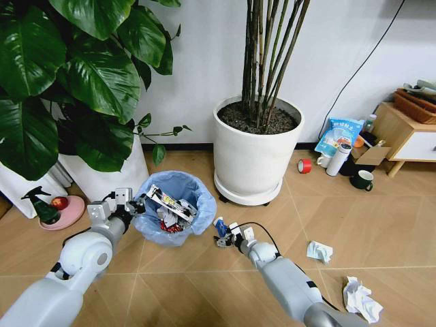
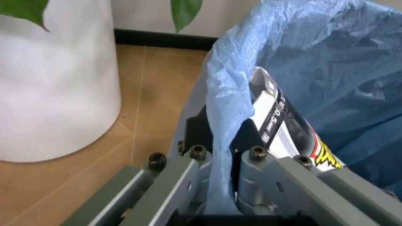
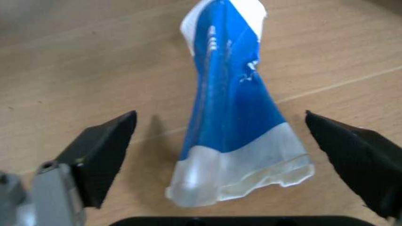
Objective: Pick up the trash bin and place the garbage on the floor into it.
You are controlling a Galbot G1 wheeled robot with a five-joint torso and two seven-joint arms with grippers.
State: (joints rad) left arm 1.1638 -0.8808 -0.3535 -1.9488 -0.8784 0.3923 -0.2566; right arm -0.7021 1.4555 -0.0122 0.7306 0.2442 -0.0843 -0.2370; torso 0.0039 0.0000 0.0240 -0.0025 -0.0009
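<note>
Right gripper [image 3: 220, 155]: low over floor [image 3: 75, 70], jaws spread wide, straddling blue-white wrapper [image 3: 232, 117]. Wrapper between fingers, not yet gripped; long axis runs away from palm, roughly crosswise to closing line, so closing should pinch its width. Right arm nearer this piece.

Left gripper [image 2: 217, 188]: clamped on trash bin [image 1: 174, 204] rim, bag pinched between fingers.

Bin: just left of wrapper, already holding litter.

Farther right: white paper wads [image 1: 361, 298] on floor, untouched.
</note>
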